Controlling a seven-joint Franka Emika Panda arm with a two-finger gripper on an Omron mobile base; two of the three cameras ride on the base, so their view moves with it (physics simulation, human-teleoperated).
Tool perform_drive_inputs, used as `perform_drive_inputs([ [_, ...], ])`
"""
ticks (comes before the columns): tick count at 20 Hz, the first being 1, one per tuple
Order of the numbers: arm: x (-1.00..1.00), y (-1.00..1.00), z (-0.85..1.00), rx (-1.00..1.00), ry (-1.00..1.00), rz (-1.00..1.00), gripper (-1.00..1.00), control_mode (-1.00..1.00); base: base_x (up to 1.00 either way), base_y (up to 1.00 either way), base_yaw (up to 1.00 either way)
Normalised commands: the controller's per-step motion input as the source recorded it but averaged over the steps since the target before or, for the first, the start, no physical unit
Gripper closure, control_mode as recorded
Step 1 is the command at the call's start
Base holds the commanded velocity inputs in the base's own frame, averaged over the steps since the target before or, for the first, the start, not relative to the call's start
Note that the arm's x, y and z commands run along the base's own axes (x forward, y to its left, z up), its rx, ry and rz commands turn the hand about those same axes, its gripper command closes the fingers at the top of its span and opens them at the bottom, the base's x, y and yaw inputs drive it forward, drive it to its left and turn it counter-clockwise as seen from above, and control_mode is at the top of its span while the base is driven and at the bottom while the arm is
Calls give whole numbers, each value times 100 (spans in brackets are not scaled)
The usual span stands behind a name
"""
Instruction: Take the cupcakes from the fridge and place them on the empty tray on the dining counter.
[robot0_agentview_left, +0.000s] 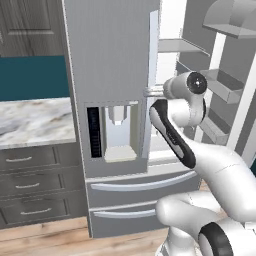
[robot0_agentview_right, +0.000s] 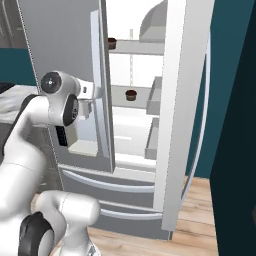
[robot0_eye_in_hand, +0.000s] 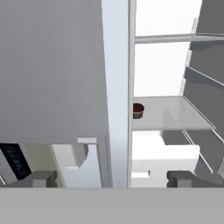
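Observation:
The grey steel fridge (robot0_agentview_left: 107, 55) has its left door with the water dispenser (robot0_agentview_left: 117, 132) closed and its right door (robot0_agentview_right: 185, 100) swung open, showing the white interior. One cupcake (robot0_agentview_right: 112, 43) sits on an upper shelf. A second cupcake (robot0_agentview_right: 131, 95) sits on the glass shelf below, and it is also in the hand view (robot0_eye_in_hand: 138, 110). My gripper (robot0_eye_in_hand: 113, 178) is open and holds nothing. It faces the inner edge of the closed left door, at the level of the lower cupcake and short of the shelves. From the base, the gripper (robot0_agentview_right: 99, 92) is beside the door's vertical handle. The tray and the dining counter are out of view.
A marble counter (robot0_agentview_left: 35, 120) over grey drawers stands left of the fridge. Two bottom fridge drawers (robot0_agentview_left: 140, 186) lie below the doors. Door bins (robot0_agentview_left: 220, 85) line the open right door. A teal wall (robot0_agentview_right: 235, 125) stands to the right, over wooden floor.

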Motion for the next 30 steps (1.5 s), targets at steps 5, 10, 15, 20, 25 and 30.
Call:
perform_drive_inputs([
  [5,46,0,-1,0,0,2,-100,-100,0,0,0],
  [10,51,0,0,0,0,0,-100,-100,0,0,0],
  [15,54,0,-4,0,0,0,-100,-100,0,0,0],
  [20,57,0,-10,0,0,0,-100,-100,0,0,0],
  [25,56,0,-11,0,0,0,-100,-100,0,0,0],
  [30,58,0,-13,0,0,0,-100,-100,0,0,0],
])
